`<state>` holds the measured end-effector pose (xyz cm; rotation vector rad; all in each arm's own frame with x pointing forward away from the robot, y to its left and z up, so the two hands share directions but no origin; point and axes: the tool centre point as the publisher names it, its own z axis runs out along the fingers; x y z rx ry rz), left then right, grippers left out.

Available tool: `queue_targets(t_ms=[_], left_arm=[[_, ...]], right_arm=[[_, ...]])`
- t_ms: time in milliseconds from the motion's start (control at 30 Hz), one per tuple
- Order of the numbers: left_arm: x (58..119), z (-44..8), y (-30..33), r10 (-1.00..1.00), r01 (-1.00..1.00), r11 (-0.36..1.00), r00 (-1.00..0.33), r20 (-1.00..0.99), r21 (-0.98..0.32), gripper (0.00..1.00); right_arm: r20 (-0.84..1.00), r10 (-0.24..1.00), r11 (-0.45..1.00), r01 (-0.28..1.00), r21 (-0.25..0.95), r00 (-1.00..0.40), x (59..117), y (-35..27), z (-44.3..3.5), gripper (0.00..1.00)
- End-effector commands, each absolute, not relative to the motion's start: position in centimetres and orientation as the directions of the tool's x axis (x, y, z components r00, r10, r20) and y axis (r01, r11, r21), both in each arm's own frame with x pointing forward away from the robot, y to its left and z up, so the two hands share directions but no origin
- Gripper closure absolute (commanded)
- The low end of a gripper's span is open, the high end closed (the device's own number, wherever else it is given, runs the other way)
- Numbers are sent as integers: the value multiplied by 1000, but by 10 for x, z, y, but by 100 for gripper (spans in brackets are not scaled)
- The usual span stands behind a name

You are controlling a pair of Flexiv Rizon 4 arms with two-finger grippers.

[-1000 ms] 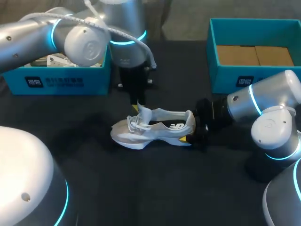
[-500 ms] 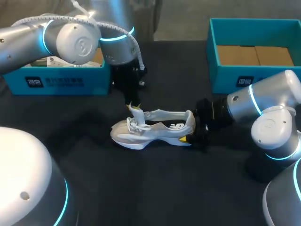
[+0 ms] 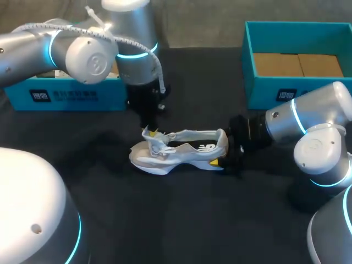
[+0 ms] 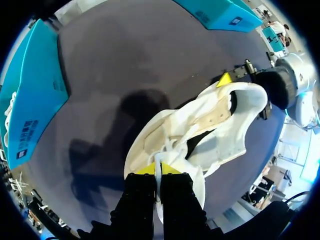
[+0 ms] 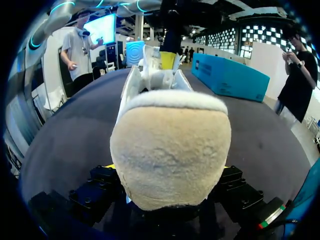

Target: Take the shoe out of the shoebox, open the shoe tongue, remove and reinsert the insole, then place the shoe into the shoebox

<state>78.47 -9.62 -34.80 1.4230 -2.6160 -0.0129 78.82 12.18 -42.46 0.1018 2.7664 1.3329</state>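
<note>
Left pincer (image 4: pixel 160 169) is nipped narrow on the shoe tongue (image 4: pixel 161 152); right pincer (image 5: pixel 167 167) clamps the shoe (image 5: pixel 170 140) heel.

My left arm (image 3: pixel 88 52) comes in over the tabletop's left edge, its wrist turned straight down near the middle. The left pincer (image 3: pixel 149 132) has its yellow tips pressed together on the shoe tongue (image 4: pixel 159 158). My right arm (image 3: pixel 308 118) lies low from the right edge, wrist slanting down. The right pincer (image 3: pixel 224 154) clamps the shoe (image 3: pixel 181 154) at the heel from both sides.
</note>
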Motion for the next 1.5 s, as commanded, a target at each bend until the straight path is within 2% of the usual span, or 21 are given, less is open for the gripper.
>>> queue_targets(t_ms=[33, 100, 167, 200, 300, 333, 367, 400, 1000, 1500], left_arm=[[780, -358, -90, -839, -837, 540, -527, 137, 87, 100], [778, -362, -87, -843, -840, 534, -522, 128, 99, 98], [776, -366, -85, -843, -838, 536, -522, 131, 106, 67], [775, -368, -84, -844, -838, 534, -521, 130, 109, 62], [774, -372, -81, -851, -845, 521, -506, 136, 118, 56], [774, -373, -80, -853, -847, 519, -504, 133, 118, 43], [774, -374, -79, -859, -853, 509, -494, 135, 117, 8], [774, -374, -79, -859, -853, 509, -493, 138, 118, 0], [770, -348, -74, -865, -875, 483, -472, 169, 31, 0], [811, -304, -90, -830, -855, 511, -518, 208, -93, 0]], right_arm=[[-34, 91, 624, 31, 781, -995, 788, 123, -426, 100], [-34, 91, 624, 31, 781, -995, 788, 123, -426, 100], [-34, 91, 624, 31, 781, -995, 788, 123, -426, 100], [-34, 91, 624, 31, 781, -995, 788, 123, -426, 100], [-34, 91, 624, 31, 781, -995, 788, 123, -426, 100], [-34, 91, 624, 31, 781, -995, 788, 123, -426, 100], [-34, 91, 624, 31, 781, -995, 788, 123, -426, 100], [-34, 91, 624, 31, 781, -995, 788, 123, -426, 100], [-34, 91, 624, 31, 781, -995, 788, 123, -426, 100], [-34, 91, 624, 31, 781, -995, 788, 123, -426, 100]])
